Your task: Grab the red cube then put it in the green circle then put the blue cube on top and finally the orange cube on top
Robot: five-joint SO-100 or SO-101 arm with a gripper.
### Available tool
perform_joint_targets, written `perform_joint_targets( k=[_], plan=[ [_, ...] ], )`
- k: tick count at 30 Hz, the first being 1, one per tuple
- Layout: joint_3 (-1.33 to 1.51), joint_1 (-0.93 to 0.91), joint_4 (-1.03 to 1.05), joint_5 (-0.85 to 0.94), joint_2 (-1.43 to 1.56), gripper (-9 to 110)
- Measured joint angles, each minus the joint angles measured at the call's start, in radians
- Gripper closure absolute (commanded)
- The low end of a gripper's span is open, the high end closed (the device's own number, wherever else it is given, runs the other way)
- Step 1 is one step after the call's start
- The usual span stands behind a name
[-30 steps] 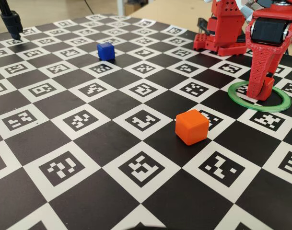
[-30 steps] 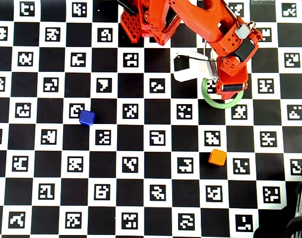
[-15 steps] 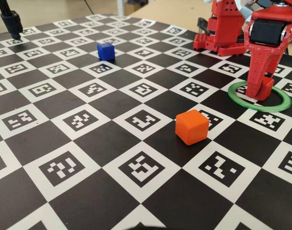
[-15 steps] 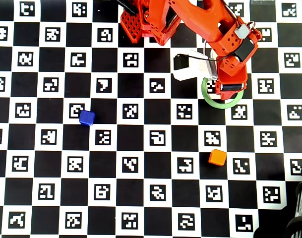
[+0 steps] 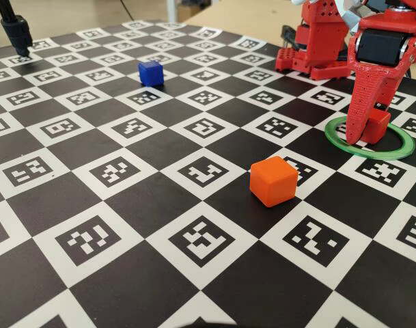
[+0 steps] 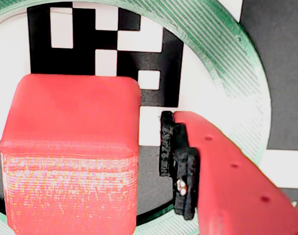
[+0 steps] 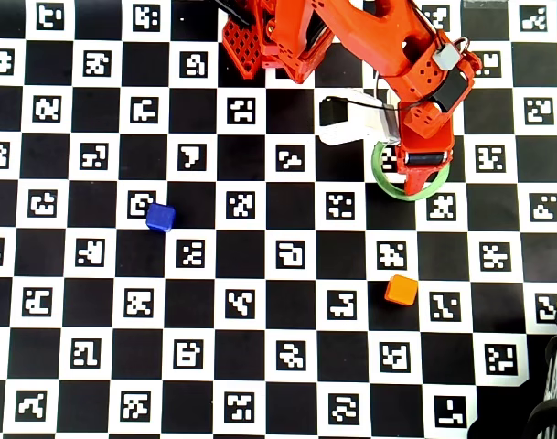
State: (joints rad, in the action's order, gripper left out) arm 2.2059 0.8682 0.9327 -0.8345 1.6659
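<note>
The red cube [image 6: 73, 147] stands on the board inside the green circle [image 6: 237, 58], large in the wrist view. My gripper [image 5: 367, 137] hangs over it, open: a gap shows between the cube's right face and the black pad of the right finger [image 6: 178, 161]. The other finger is out of the wrist view. In the fixed view the cube [image 5: 378, 126] sits within the ring [image 5: 399, 152] beside the finger. From overhead the gripper [image 7: 415, 165] covers the cube above the ring [image 7: 388, 183]. The blue cube [image 5: 151, 72] [image 7: 159, 217] and the orange cube [image 5: 272, 180] [image 7: 401, 290] lie apart.
A checkerboard mat [image 5: 126, 205] with printed markers covers the table. The red arm base [image 5: 317, 41] stands at the back right, and a black stand [image 5: 16, 31] at the back left. A white and black camera block [image 7: 351, 119] rides beside the wrist.
The jaws have parted from the red cube, which now rests in the ring. The gripper is still down at the cube; blue and orange cubes have not moved.
</note>
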Motion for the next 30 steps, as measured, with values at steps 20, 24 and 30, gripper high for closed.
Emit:
perform_joint_targets(
  k=[20, 24, 30],
  plan=[
    [-0.305, -0.124, 0.445, 0.181, 0.143, 66],
    [-0.397, -0.232, 0.555, 0.411, 0.16, 66],
    [-0.483, -0.426, 0.672, 0.618, 0.196, 63]
  ],
)
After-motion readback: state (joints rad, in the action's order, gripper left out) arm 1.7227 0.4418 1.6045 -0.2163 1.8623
